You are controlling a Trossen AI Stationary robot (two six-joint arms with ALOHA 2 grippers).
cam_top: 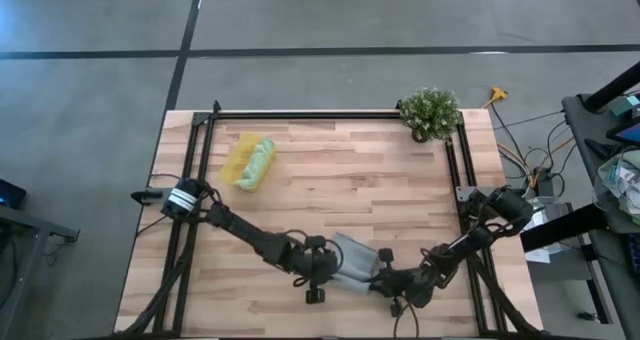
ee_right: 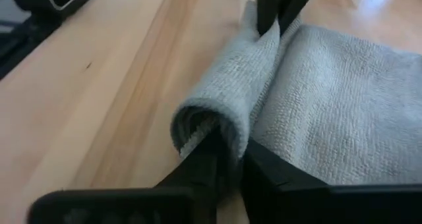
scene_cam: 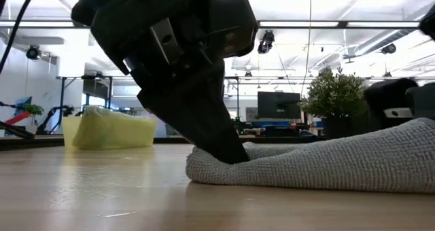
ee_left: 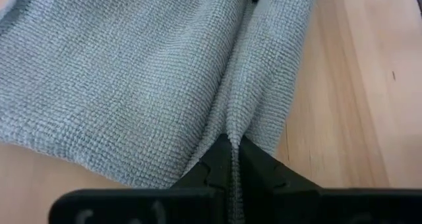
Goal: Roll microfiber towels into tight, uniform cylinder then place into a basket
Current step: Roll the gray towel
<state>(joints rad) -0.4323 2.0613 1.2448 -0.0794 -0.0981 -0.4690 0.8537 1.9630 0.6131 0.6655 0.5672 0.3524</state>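
At the near edge of the wooden counter (cam_top: pixel 400 180), the left gripper (ee_left: pixel 232 159) pinches a fold of the soft grey-blue microfiber towel (cam_top: pixel 352 260). The right gripper (ee_right: pixel 227 159) has narrow fingers around its rolled edge. Farther off, bare wood separates them from the translucent yellow plastic basket (cam_top: pixel 238 158) holding the light green towel (cam_top: pixel 257 166).

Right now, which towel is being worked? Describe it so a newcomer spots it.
Start at the wooden table and go to its near edge, between the two arms. The grey-blue towel lies there, pinched by the left gripper and right gripper. The light green towel already sits rolled in the yellow basket, far off.
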